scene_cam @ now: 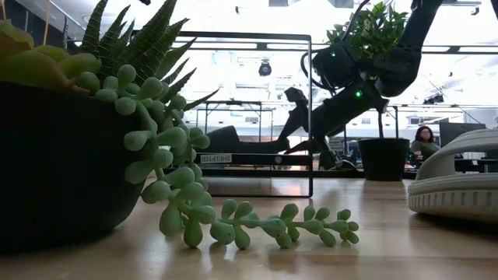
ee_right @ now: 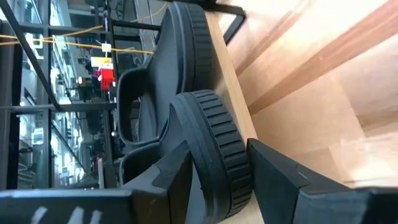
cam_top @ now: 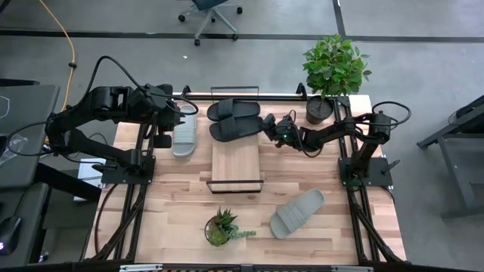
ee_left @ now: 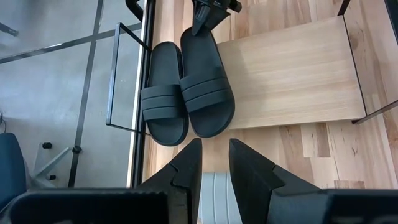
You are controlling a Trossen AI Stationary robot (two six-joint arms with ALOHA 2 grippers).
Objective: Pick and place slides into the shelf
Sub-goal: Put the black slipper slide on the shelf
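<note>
Fingers of the right gripper (ee_right: 217, 180) straddle the heel of the nearer black slide (cam_top: 236, 128), spread apart, on the shelf (cam_top: 236, 166) beside the other black slide (cam_top: 233, 109). Left gripper (ee_left: 214, 165) hovers nearly shut above one grey slide (cam_top: 184, 132); the second grey slide (cam_top: 297, 212) waits on the desk (cam_top: 340, 227). Roughly half done.

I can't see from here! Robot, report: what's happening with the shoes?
Right gripper open around second black slide on light-wood shelf. Left gripper nearly shut above grey slide. Other grey slide waits.
</note>
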